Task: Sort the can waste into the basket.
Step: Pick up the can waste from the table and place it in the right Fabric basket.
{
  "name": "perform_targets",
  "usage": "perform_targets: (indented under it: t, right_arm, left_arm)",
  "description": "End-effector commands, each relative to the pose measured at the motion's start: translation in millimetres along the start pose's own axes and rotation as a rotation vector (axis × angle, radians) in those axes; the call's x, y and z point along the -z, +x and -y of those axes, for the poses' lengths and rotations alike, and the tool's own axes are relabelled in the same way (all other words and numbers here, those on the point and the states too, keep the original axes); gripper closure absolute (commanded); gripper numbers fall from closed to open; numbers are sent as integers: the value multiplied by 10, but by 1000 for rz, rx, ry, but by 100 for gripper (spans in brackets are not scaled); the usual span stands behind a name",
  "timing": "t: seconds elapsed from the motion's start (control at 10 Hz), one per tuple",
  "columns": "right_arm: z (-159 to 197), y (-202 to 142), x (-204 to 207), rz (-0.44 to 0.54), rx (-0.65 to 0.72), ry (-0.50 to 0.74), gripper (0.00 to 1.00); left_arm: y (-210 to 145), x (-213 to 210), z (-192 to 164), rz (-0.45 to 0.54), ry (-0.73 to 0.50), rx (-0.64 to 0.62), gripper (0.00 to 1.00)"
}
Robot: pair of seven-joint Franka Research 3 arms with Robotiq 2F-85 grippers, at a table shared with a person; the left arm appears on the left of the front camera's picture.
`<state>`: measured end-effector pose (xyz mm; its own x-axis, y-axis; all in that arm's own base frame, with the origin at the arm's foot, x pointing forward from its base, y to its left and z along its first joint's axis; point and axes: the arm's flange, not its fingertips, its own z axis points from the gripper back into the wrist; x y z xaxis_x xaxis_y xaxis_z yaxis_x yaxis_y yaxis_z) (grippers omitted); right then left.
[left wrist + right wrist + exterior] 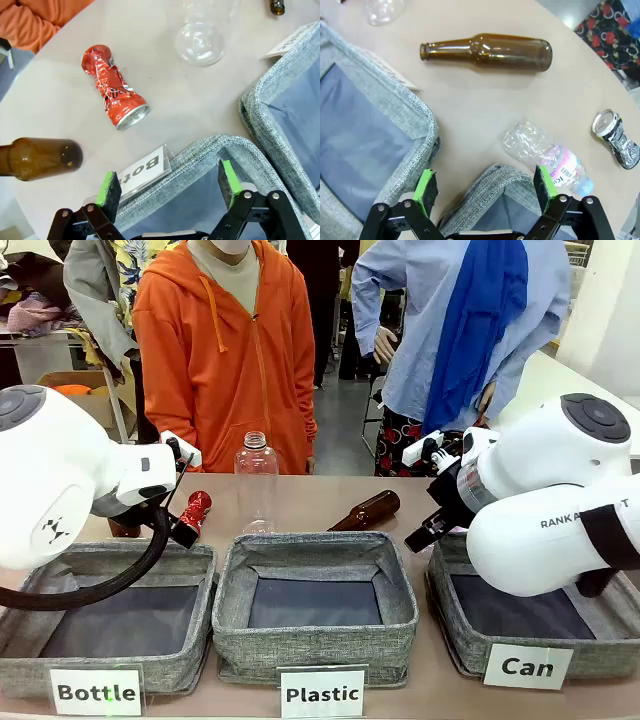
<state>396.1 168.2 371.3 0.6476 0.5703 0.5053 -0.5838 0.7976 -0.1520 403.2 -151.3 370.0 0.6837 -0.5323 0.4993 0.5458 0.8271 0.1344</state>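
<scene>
Both sets of jaws are spread wide, nothing in either. Left gripper (169,182) hangs over the corner of the Bottle basket (210,150), and the red can (114,86) lies on its side on the table (55,110) just past it. Right gripper (485,183) hovers over the Can basket (610,660) rim. The black-and-silver can (616,137) lies on the table near a squashed plastic bottle (545,155), close to the table's edge.

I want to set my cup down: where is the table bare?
Bare tabletop lies between the upright clear bottle and the lying brown bottle, behind the Plastic bin. Crowded by the Can bin: a squashed water bottle and a crushed can.
</scene>
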Motion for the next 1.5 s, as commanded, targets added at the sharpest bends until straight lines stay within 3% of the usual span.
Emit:
perform_targets:
  t: [0.0,1.4]
  right_arm:
    - [0,0,0,0,0,0,0]
    - [-1,0,0,0,-1,0,0]
  left_arm:
    - [0,-1,0,0,0,0,0]
    - [0,0,-1,0,0,-1,0]
